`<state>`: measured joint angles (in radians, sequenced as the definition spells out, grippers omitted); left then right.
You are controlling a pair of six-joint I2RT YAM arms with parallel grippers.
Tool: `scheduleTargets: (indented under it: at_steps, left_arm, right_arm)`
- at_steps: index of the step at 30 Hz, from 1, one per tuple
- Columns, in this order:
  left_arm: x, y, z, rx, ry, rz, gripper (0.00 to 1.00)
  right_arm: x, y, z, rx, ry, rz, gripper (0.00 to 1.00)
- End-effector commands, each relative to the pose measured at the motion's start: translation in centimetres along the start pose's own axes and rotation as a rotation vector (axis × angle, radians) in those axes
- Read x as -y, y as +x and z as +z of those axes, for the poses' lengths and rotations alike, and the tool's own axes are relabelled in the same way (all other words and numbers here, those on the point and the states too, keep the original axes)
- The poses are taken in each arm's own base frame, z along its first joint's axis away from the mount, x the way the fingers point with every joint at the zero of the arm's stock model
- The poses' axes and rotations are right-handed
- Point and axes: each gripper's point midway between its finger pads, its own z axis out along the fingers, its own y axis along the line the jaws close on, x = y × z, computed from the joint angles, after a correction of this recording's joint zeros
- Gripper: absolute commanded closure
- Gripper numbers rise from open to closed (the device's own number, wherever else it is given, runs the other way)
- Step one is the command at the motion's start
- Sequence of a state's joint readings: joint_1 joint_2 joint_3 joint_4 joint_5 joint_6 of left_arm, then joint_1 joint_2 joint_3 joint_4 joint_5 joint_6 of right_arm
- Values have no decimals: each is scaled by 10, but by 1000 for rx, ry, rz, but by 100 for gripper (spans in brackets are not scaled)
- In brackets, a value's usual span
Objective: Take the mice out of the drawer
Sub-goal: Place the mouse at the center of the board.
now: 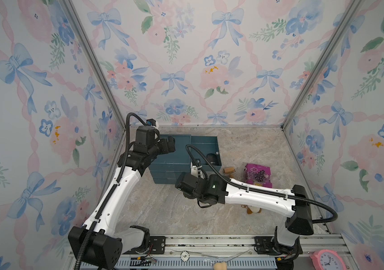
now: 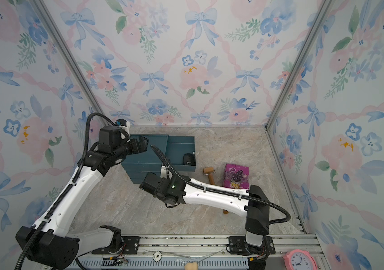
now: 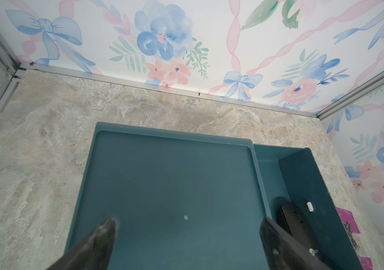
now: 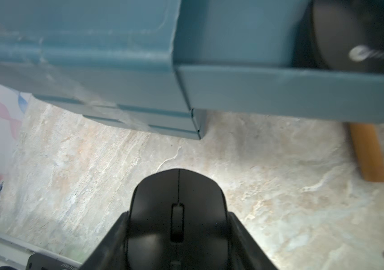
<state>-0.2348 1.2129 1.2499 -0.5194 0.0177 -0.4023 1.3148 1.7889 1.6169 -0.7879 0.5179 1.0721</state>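
Two black mice in view, entered against the teal drawer unit (image 1: 170, 161) (image 2: 139, 163) (image 3: 170, 182) (image 4: 92, 70).

1. Held mouse (image 4: 178, 187) – matte black, scroll wheel up. It is clamped by its flanks in the right gripper (image 4: 178, 222), whose jaws stand partly apart at the mouse's width. It is outside the drawer, over the stone tabletop (image 4: 256, 175) just in front of the unit.

2. Drawer mouse (image 1: 212, 159) (image 2: 188, 159) (image 3: 296, 224) (image 4: 359, 42) – matte black with a small white round logo. It lies flat in the top drawer (image 1: 206, 142) (image 2: 181, 142) (image 3: 307, 182) (image 4: 279, 88), which stands open at the unit's right side. The mouse is at the drawer's outer end, and a small white piece (image 3: 310, 207) lies beside it.

3. Left gripper (image 1: 171, 143) (image 2: 143, 142) (image 3: 187, 224) – poised over the unit's flat top, jaws wide apart, nothing between them.

4. Sundries on the tabletop to the right of the unit: a wooden-handled tool (image 1: 229, 171) (image 2: 209, 174) just past the drawer's end, and a purple packet (image 1: 257, 175) (image 2: 236, 176) beyond that.
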Motion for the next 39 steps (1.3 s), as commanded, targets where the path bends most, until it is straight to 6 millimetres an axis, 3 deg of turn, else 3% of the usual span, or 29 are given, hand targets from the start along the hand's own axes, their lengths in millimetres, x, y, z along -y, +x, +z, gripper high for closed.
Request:
scheduleTargets:
  at_steps: [1,5,14,22,26,29,33,39]
  left_arm:
    - [-3,-5,-7,36,-10,-12,2]
    - [-4,-3,-12,45,-11,-16,2]
    - [-3,4,-21,48,13,-44,2]
    - [-5,9,-26,52,11,-49,2]
    - [-6,11,-26,50,14,-49,2]
    - [-6,11,-27,52,12,-48,2]
    - [-3,6,-33,68,27,-46,2]
    - [3,-3,-46,102,55,-49,2]
  right_arm:
    - [-19,25,24,14,-3,73,68]
    - [-32,63,53,-46,16,47,68]
    - [-44,114,98,-145,52,30,68]
    - [-36,136,113,-170,113,29,62]
    - [-34,140,117,-176,128,28,47]
    - [-37,130,109,-159,124,25,36]
    - [-43,100,84,-104,84,11,27]
    - [-43,30,11,34,25,-41,25]
